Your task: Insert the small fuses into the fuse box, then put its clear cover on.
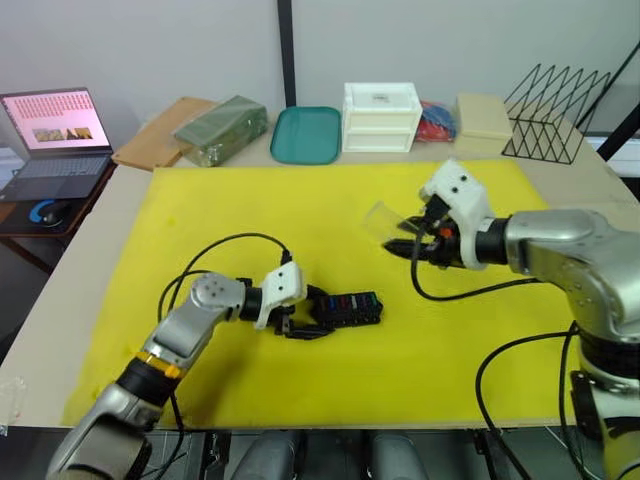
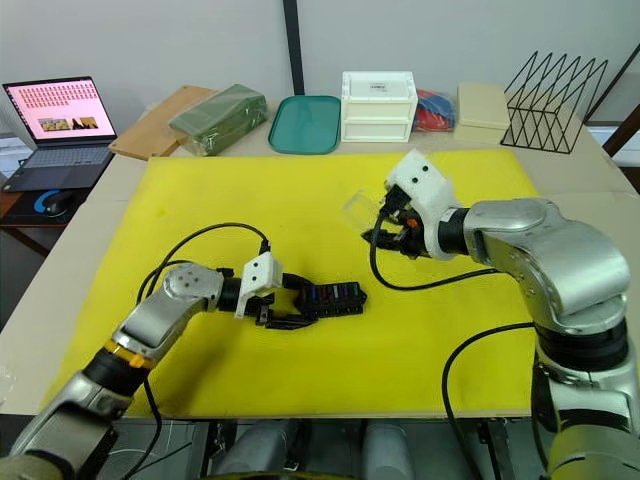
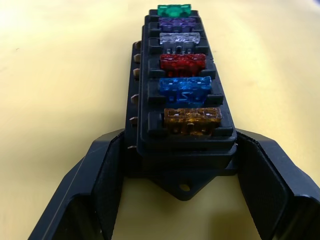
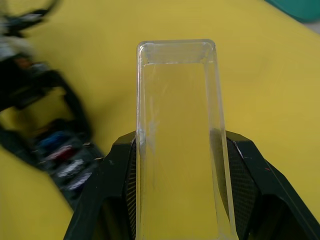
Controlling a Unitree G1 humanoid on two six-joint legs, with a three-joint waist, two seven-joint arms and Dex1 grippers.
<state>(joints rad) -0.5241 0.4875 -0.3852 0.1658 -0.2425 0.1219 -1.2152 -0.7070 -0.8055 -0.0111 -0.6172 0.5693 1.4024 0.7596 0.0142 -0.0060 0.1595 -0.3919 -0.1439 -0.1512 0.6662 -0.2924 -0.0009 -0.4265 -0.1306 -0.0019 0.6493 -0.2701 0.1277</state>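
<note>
Both eye views look down from the head over the yellow worktop (image 1: 300,210), toward twelve o'clock. Each wrist view sits close behind its gripper. All views share the fuse box (image 3: 182,100).

The left arm reaches low and forward, its tool (image 1: 318,318) squeezing the near end of the fuse box (image 1: 348,306). The right arm bends across, its tool (image 1: 405,243) holding up the clear cover (image 1: 383,221).
</note>
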